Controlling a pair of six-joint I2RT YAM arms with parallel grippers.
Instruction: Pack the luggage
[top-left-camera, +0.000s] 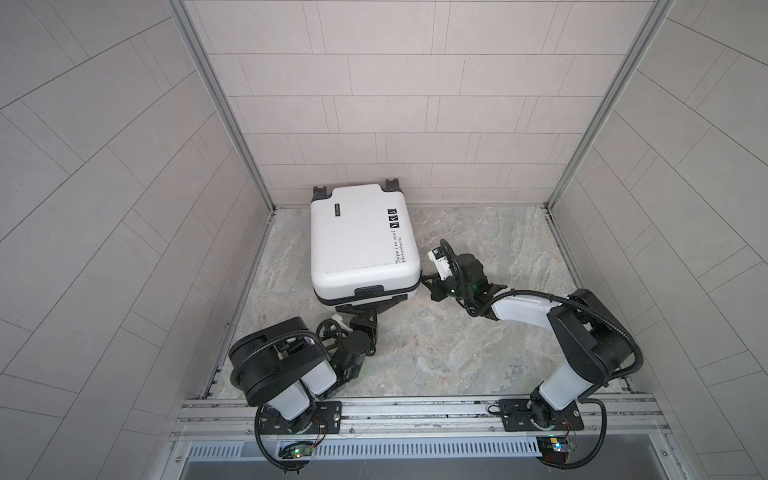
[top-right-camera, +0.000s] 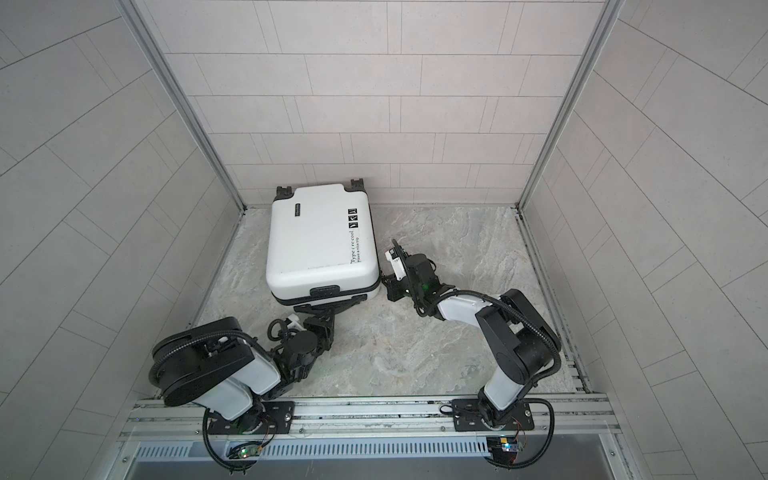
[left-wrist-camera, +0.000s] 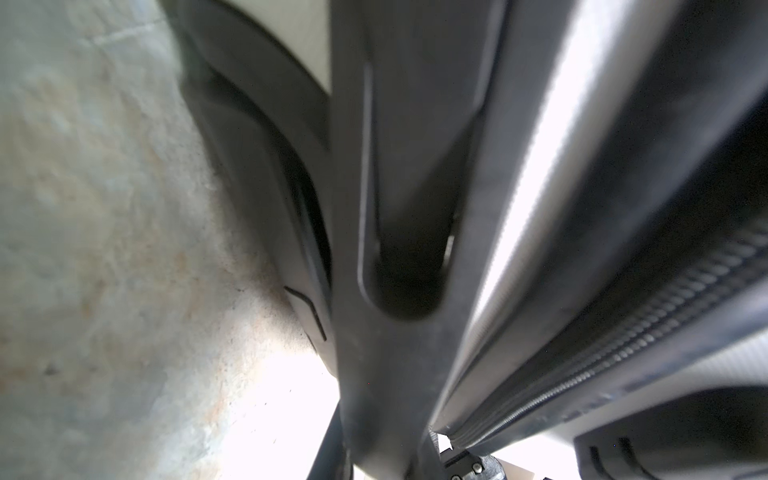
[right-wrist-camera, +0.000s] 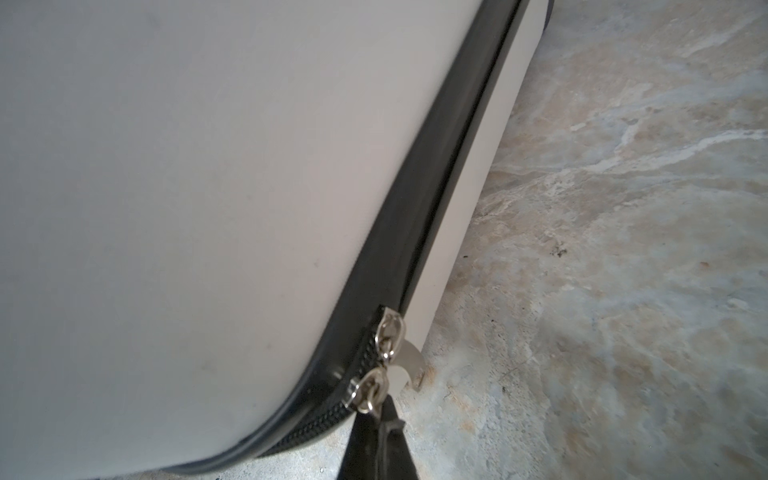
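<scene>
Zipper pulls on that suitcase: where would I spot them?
Find the white suitcase lying flat on the marbled floor near the back wall. Follow its black zipper band to the corner nearest the right gripper. There two silver zipper pulls sit together, the only shiny metal there.

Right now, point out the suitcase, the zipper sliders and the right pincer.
suitcase (top-left-camera: 353, 241): in a top view, on the white shell.
zipper sliders (right-wrist-camera: 390, 330): right wrist view, on the slider farther from the pincer.
right pincer (right-wrist-camera: 384, 415): right wrist view, at its tips by the nearer slider.
</scene>
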